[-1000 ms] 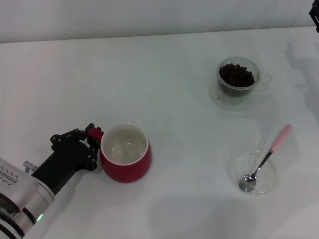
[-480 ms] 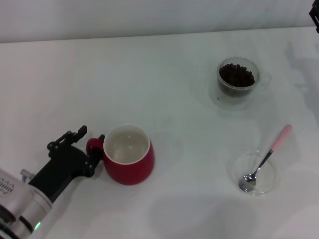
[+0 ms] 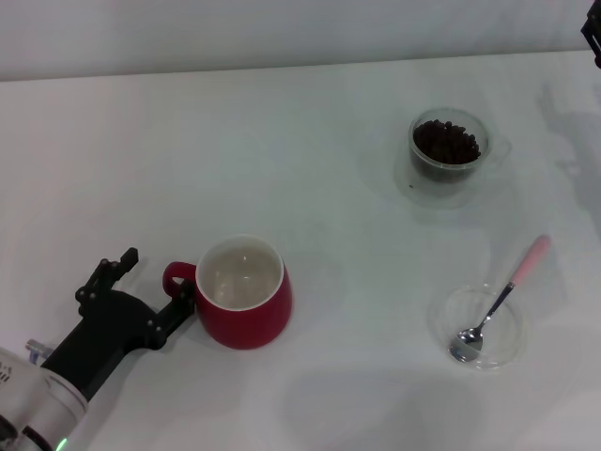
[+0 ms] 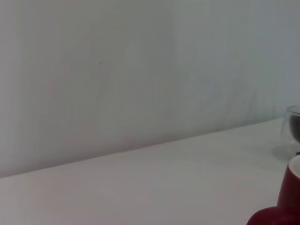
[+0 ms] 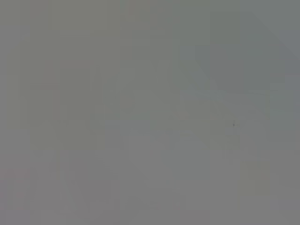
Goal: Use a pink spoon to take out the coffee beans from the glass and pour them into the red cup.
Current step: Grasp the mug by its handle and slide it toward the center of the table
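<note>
Left gripper (image 3: pixel 155 284) at lower left: fingers spread wide, holding nothing; one fingertip (image 3: pixel 185 296) just beside the red cup's handle, contact unclear. Red cup (image 3: pixel 242 293) upright, lower centre, handle pointing left. Pink spoon (image 3: pixel 500 297) lies diagonal, bowl in a clear dish (image 3: pixel 483 326) at lower right, handle toward upper right. Glass (image 3: pixel 448 156) with coffee beans (image 3: pixel 446 142) at upper right. Left arm reaches up-right from the corner; right gripper (image 3: pixel 592 34) parked at the upper right edge, fingers can't be made out

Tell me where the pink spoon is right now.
In the head view, the pink spoon is near the table's front on the robot's right, with its bowl in a shallow clear dish and its handle angled up over the rim, nearer than the glass.
</note>
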Motion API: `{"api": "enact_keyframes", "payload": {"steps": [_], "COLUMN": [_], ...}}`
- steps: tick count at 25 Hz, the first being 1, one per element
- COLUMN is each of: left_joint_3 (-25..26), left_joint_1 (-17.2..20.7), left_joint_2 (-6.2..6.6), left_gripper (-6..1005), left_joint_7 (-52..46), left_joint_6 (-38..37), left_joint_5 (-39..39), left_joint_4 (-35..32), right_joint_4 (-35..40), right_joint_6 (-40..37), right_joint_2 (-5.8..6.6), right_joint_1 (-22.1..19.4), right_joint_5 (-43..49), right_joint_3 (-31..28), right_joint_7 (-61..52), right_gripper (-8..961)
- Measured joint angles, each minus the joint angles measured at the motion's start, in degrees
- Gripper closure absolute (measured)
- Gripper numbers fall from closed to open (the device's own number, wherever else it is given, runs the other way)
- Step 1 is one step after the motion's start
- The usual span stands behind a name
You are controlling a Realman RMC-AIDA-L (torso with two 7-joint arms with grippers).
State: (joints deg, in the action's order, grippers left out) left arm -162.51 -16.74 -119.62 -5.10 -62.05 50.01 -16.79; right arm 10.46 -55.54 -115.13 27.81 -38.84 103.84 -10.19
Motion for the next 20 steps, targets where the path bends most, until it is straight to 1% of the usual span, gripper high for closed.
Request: {"api": "enact_keyframes", "payload": {"steps": [5, 10, 14, 20], "left_joint_3": [-0.18, -0.29, -0.36, -0.36], "left_joint_1": [0.58, 1.54, 3.07, 4.22], "left_joint_2": [0.0, 0.0, 0.05, 0.08], "left_gripper": [182, 136, 139, 138], "left_joint_7": [0.0, -0.01, 0.0, 0.0], "left_joint_6": [-0.09, -0.73, -3.44, -5.76], "left_joint_5": [-0.03, -0.34, -0.46, -0.46], "left_joint_4": [0.0, -0.26, -0.41, -0.1], "right_joint_4": [0.0, 0.12, 0.65, 0.7], "right_joint_6": [0.0, 0.0, -0.36, -0.44], "right_joint_2": [-0.08, -0.09, -0.09, -0.09], "right_joint_1": [-0.27, -0.63, -0.72, -0.24], "right_joint_5": [0.0, 0.0, -0.01, -0.01], "right_joint_3": [0.54, 0.57, 0.43, 0.56], "right_joint_7": [0.0, -0.35, -0.75, -1.46], "right_gripper": [125, 125, 125, 125]}}
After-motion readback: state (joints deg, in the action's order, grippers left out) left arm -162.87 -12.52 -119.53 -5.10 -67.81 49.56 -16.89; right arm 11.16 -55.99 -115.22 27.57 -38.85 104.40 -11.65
